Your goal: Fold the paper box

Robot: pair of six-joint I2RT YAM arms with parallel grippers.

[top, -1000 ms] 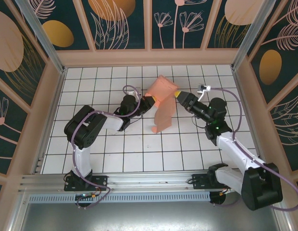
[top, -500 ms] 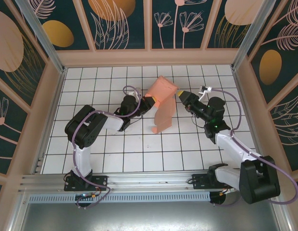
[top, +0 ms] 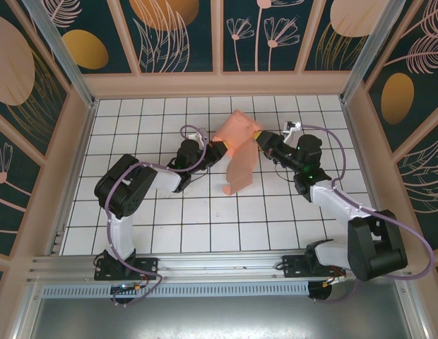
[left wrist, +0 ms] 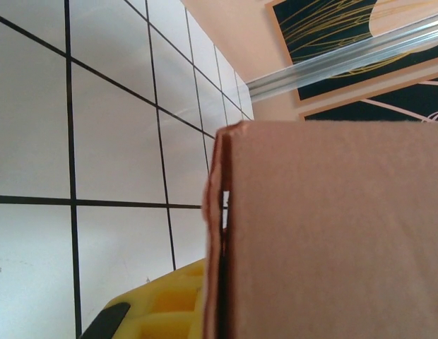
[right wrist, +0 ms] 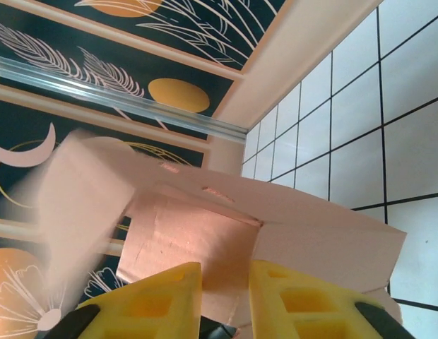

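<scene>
The paper box (top: 239,150) is a salmon-pink, partly folded card piece held up off the tiled floor at mid-table. My left gripper (top: 220,147) is shut on its left edge. In the left wrist view the card (left wrist: 332,233) runs edge-on past one yellow finger (left wrist: 148,311), and the other finger is hidden behind it. My right gripper (top: 260,137) is at the box's upper right corner. Its yellow jaws (right wrist: 225,296) stand a narrow gap apart, and a panel of the box (right wrist: 198,240) sits in and just beyond that gap.
The white tiled floor (top: 205,226) with black grid lines is walled by a peach frame (top: 219,83) and dark floral panels. An aluminium rail (top: 169,265) runs along the near edge by the arm bases.
My right gripper has moved left up to the box's corner and its jaws have narrowed a lot. The left gripper and the box have stayed almost still.
</scene>
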